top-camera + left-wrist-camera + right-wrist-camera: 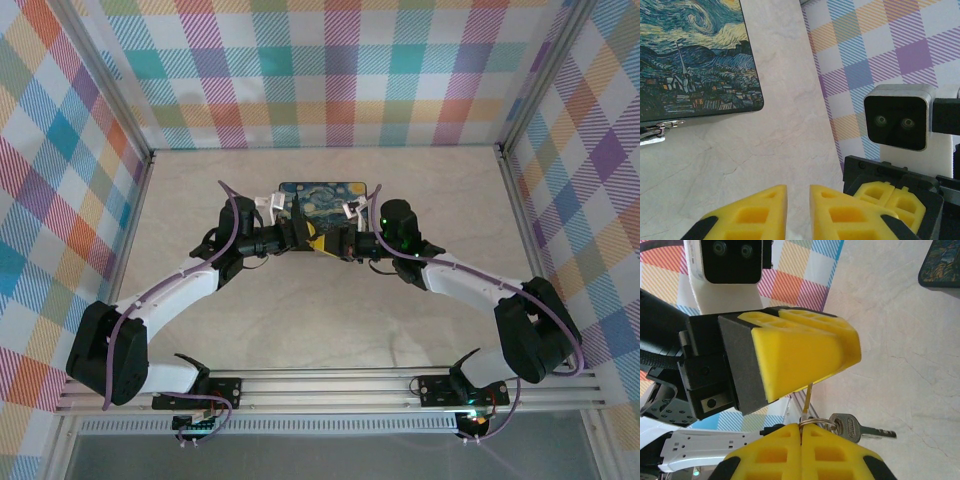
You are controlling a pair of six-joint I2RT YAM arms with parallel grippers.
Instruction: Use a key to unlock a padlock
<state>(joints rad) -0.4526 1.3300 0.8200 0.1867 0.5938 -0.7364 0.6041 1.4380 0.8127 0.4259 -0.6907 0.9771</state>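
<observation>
My right gripper [801,426] is shut on a thin key [807,400], held edge-on just below its ring [816,418]. A second key [850,427] hangs from that ring. The held key's blade points up and reaches the underside of my left gripper's yellow fingers [805,355]. In the left wrist view my left gripper [798,189] shows a narrow gap between its fingertips, with nothing seen at the tips. The pale silvery padlock [650,139] hangs at the latch of the tin box [695,60]. From above, both grippers [300,238] [335,243] meet in front of the tin [325,195].
The tin with the starry-night lid sits at mid-table toward the back. Pale marble table surface [330,320] stretches in front of the arms. Checked walls [60,200] close in the left, right and back sides.
</observation>
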